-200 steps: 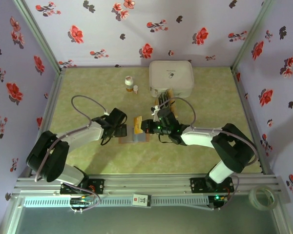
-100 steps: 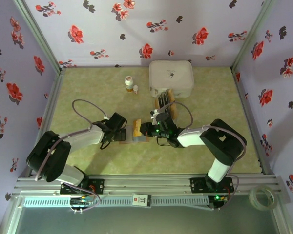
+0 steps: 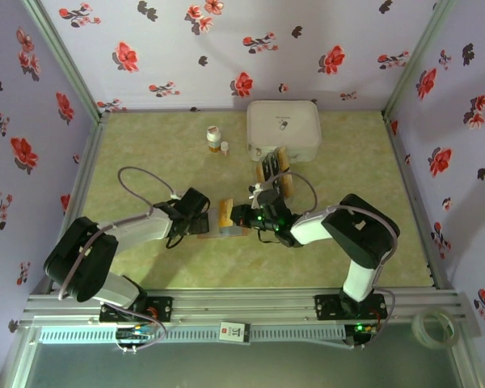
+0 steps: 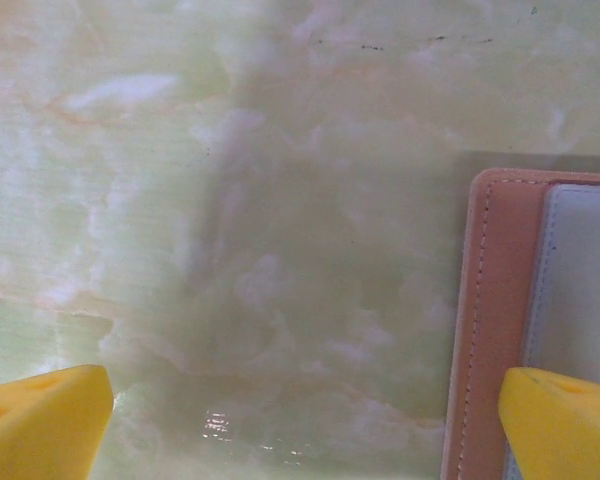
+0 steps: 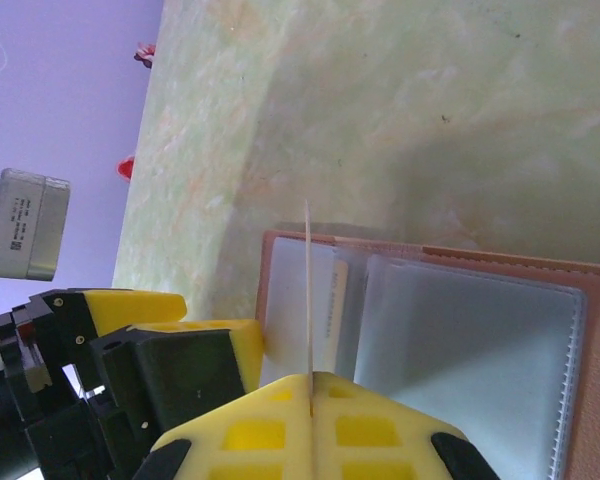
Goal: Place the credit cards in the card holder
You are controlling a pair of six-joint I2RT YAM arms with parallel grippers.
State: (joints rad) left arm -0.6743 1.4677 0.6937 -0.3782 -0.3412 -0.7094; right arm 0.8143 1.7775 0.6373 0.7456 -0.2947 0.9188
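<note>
The card holder [image 3: 226, 229] lies open on the table, reddish-brown rim [image 5: 440, 261] up and grey pockets [image 5: 460, 340] showing. My right gripper [image 5: 312, 380] is shut on a thin tan-gold credit card [image 5: 308, 290], seen edge-on, standing upright over the holder's left pocket. Another card [image 5: 332, 300] sits in a pocket beside it. My left gripper [image 4: 305, 430] is open at the holder's left edge [image 4: 485, 300], with one yellow fingertip [image 4: 565, 425] over the grey inner side and the other on the table. More credit cards [image 3: 273, 166] stand near the white box.
A large white rounded box [image 3: 283, 129] stands at the back of the table. A small bottle [image 3: 214, 139] and a white cap [image 3: 224, 148] are left of it. Floral walls close in three sides.
My right arm has brought the held card lower over the holder. My left gripper has shifted slightly toward the holder's left edge and stayed open.
</note>
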